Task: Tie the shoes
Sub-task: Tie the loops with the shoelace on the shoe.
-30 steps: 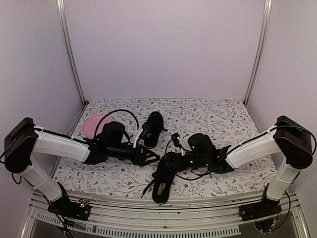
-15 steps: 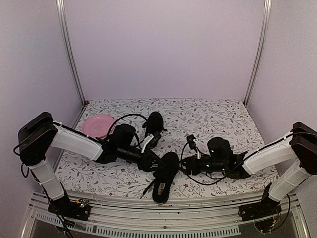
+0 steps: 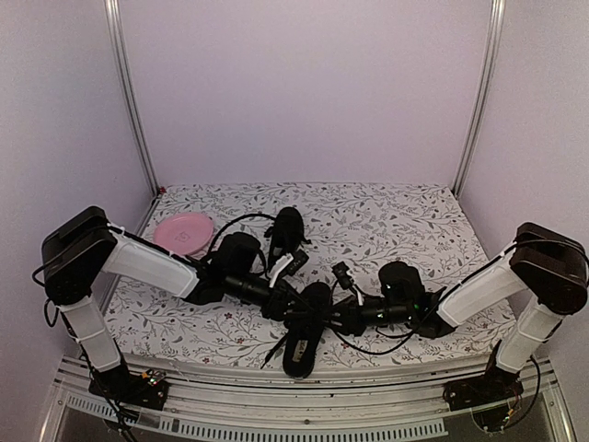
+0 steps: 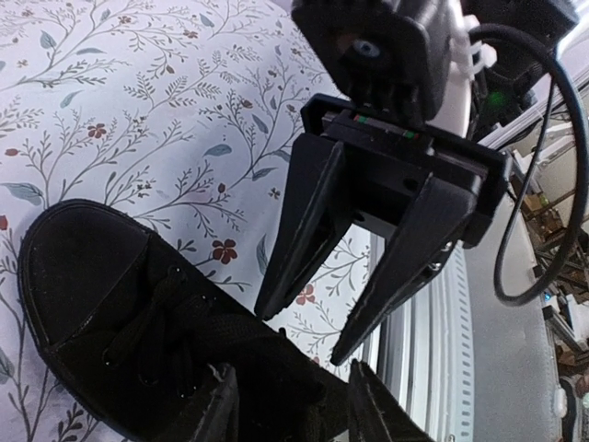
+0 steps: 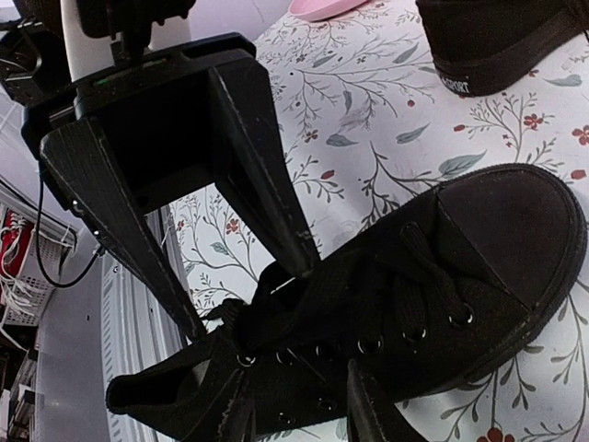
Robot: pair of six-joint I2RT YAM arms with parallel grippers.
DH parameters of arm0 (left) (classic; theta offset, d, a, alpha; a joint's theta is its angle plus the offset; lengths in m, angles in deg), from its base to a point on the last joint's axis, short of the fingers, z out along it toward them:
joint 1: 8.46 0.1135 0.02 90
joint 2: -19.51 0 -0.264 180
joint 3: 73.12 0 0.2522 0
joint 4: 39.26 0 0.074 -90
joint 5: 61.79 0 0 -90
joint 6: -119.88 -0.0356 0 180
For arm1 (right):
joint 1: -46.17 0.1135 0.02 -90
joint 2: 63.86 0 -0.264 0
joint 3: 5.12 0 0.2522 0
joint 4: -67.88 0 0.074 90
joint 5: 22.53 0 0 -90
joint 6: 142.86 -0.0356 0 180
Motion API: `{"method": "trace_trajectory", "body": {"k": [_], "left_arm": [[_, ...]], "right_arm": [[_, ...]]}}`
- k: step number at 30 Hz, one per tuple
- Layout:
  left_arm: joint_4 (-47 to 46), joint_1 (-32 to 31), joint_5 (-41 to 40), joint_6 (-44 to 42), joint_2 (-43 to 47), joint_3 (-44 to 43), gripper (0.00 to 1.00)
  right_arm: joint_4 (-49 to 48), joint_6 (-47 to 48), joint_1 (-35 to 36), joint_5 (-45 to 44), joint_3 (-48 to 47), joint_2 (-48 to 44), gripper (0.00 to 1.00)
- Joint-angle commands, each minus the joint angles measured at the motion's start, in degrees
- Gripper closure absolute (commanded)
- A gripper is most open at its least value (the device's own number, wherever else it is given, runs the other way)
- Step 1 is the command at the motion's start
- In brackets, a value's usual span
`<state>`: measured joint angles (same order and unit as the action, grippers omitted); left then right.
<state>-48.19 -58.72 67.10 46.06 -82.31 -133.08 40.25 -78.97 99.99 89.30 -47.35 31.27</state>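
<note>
Both released, the left end effector (image 5: 250, 299) and right end effector (image 4: 306, 331) flank the flat black canvas shoe (image 5: 479, 239), seemingly to pinch its thin laces (image 5: 421, 274).

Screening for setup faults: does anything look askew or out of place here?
The near shoe lies at the front edge of the table, laces undone, one lace end trailing beside it. Nothing else stands out.

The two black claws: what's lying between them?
The near shoe, its laced middle. Left gripper and right gripper face each other across it, shown in both wrist views.
</note>
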Motion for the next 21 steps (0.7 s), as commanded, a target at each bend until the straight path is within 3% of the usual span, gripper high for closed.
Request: {"method": "trace_trajectory", "body": {"k": [1,7,11,21], "left_arm": [[0.1,-0.7,-0.2,-0.3,-0.7,-1.3,0.60],[0.2,-0.8,-0.6,-0.1,-0.8,-1.1,0.62],[-0.3,-0.8,-2.6,0.4,0.1,-0.5,0.62],[-1.0,0.9,-20.8,13.3,8.7,5.3,0.50]], "right_arm": [[-2.9,1.9,-0.3,2.5,-2.1,2.5,0.68],[-2.9,2.5,-0.3,2.6,-3.3,4.4,0.79],[-2.8,2.2,-0.3,1.5,-3.1,4.4,0.96],[-1.0,-0.4,-0.3,-0.1,3.5,-1.3,0.98]]}}
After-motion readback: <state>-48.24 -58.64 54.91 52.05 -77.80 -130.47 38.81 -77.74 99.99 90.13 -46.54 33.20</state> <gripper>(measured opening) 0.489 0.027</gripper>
